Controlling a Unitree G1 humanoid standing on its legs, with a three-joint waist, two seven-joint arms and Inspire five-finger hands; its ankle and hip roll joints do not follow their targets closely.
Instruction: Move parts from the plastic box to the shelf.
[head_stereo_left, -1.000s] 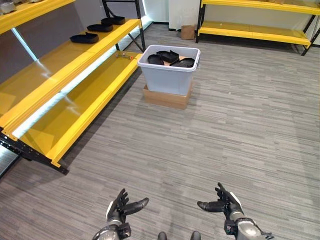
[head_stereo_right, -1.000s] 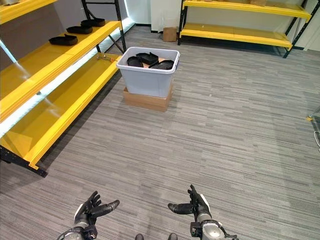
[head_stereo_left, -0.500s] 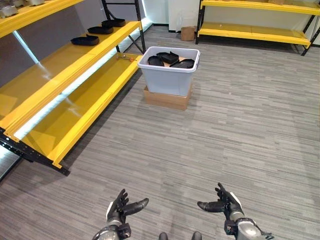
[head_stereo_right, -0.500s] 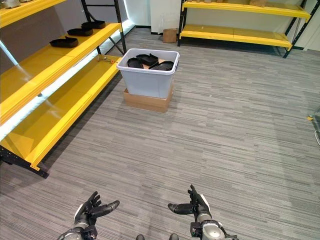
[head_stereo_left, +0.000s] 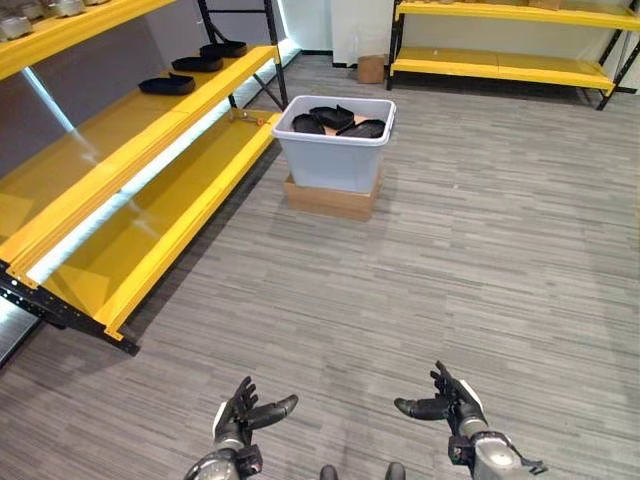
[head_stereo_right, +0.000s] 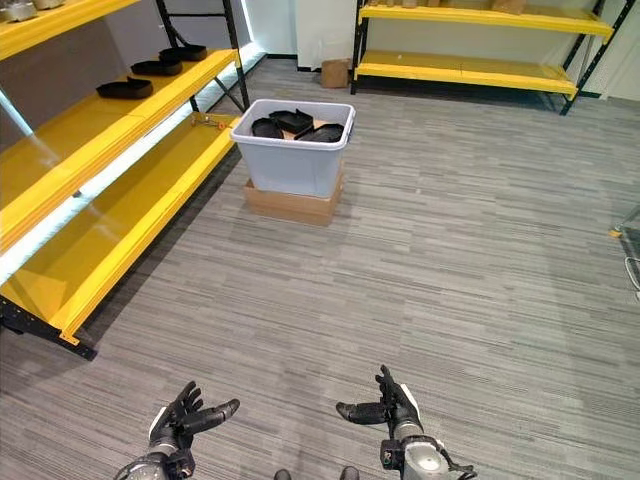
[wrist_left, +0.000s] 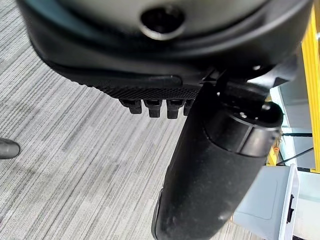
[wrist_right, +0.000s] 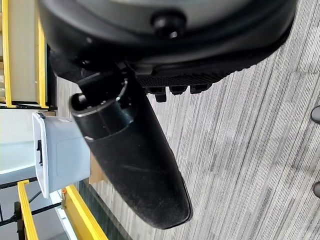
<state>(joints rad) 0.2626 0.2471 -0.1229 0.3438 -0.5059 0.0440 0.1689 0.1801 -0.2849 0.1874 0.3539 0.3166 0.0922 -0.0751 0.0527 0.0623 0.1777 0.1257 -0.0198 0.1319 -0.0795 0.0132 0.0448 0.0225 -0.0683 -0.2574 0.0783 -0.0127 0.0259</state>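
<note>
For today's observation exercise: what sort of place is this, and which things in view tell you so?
Probably a storeroom or warehouse-style workspace. Long yellow shelf racks line the walls, black parts lie on one shelf, and a grey plastic box of more parts stands on a cardboard box on the carpeted floor.

The dark left hand (head_stereo_left: 238, 415) and the dark right hand (head_stereo_left: 452, 405) hover low on silver-grey wrists, palms facing each other, fingers loosely spread and thumbs pointing inward, holding nothing and well apart.
</note>
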